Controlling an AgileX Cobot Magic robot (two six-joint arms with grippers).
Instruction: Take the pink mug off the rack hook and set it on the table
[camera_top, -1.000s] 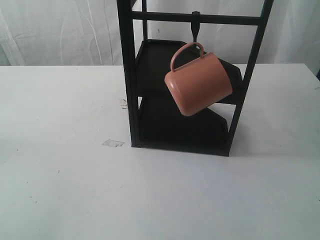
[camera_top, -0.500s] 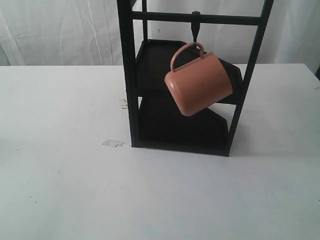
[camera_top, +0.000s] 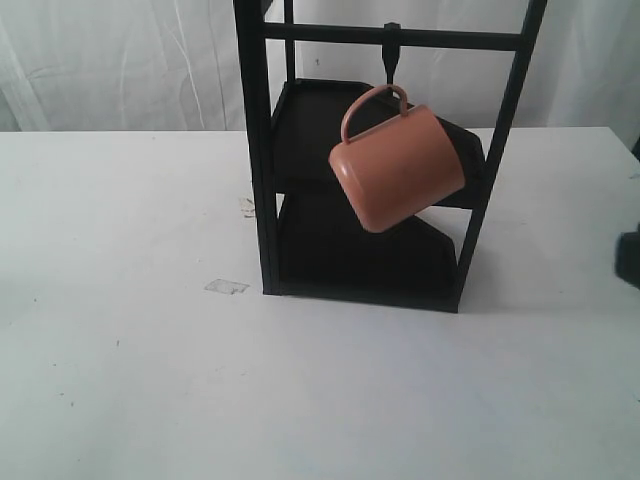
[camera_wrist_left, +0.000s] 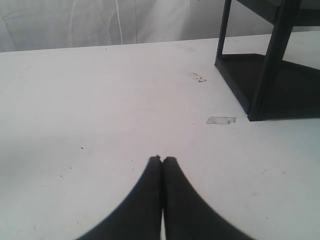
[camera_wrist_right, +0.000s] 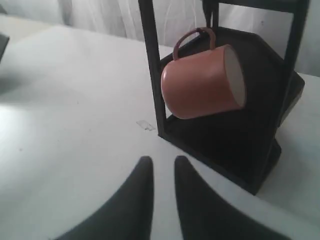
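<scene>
The pink mug hangs tilted by its loop handle from the black rack hook on the rack's top crossbar. Its cream inside shows in the right wrist view, where the pink mug hangs ahead of and above my right gripper. That gripper is open by a narrow gap, empty, over the white table. Only a dark bit of the right gripper shows at the exterior view's right edge. My left gripper is shut on nothing, well above the table, left of the rack.
The tall black two-shelf rack stands mid-table, its post and base near the left gripper's view. A scrap of clear tape lies left of the rack's front foot. White curtains hang behind the table.
A dark part of my right gripper has come into the exterior view at the right edge. The mug and rack have not moved.
</scene>
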